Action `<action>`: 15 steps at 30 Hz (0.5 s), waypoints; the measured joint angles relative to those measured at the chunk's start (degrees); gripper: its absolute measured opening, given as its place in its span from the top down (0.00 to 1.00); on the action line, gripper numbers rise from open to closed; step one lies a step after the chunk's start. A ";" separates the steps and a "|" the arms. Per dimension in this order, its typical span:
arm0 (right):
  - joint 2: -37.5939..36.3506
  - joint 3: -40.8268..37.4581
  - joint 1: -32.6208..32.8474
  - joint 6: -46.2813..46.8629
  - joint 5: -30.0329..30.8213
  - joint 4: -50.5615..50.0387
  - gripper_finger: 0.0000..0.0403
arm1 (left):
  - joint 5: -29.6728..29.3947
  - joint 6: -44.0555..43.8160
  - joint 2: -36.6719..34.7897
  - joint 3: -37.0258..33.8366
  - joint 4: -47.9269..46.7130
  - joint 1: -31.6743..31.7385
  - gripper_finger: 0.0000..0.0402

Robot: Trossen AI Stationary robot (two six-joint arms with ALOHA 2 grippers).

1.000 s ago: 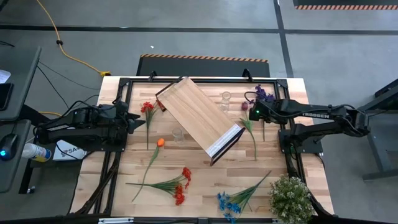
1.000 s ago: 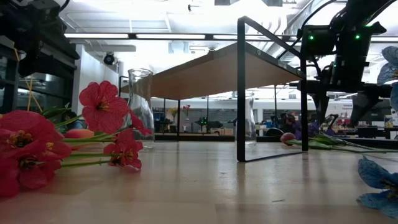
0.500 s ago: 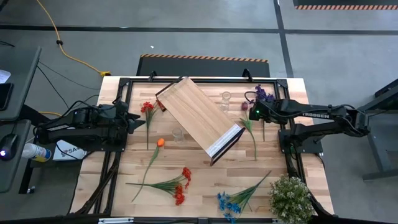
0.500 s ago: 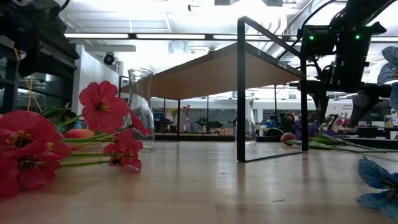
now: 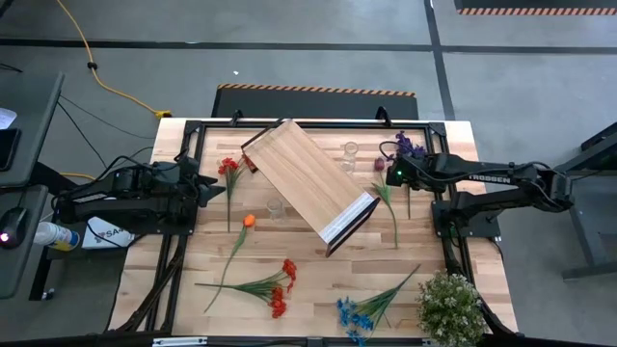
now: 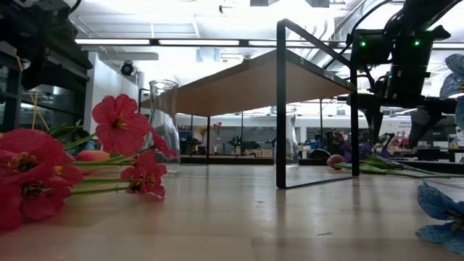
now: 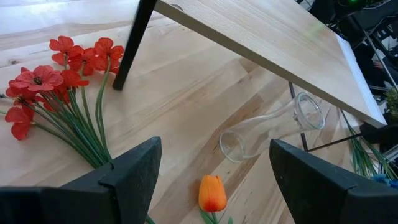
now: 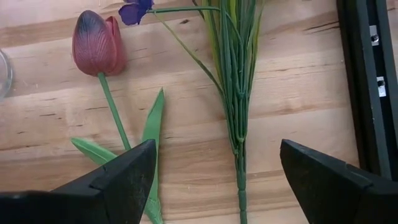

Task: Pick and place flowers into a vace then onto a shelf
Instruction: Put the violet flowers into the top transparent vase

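While lying flat on the bench (image 5: 308,260), counted as six lots of flowers: red flowers (image 5: 228,166) just ahead of the left tool (image 5: 214,188), orange tulip (image 5: 249,221) a little beyond and to one side of it, red-orange spray (image 5: 280,287) and blue flowers (image 5: 352,313) well apart from both tools, maroon tulip (image 5: 378,164) and purple flowers (image 5: 408,145) directly under the right tool (image 5: 386,172). None in a vase, none on the shelf (image 5: 307,178), set askew between the two tools.

Seen only from table height: shelf (image 6: 254,80) raised on a dark frame, two clear vases upright, one (image 6: 164,123) nearer, one (image 6: 290,141) farther. Seen only from above: one potted plant (image 5: 449,306).

Left tool (image 7: 214,155) with fingers apart, gripping nothing, facing red flowers (image 7: 56,74), orange tulip (image 7: 212,193) and a vase (image 7: 270,127). Right tool (image 8: 217,155) likewise spread and empty, above maroon tulip (image 8: 96,42) and purple flowers' stems (image 8: 236,74).
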 joint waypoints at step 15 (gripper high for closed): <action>0.04 -3.76 0.04 4.40 0.75 0.74 0.18 | 0.00 0.00 0.00 0.00 0.00 0.01 0.17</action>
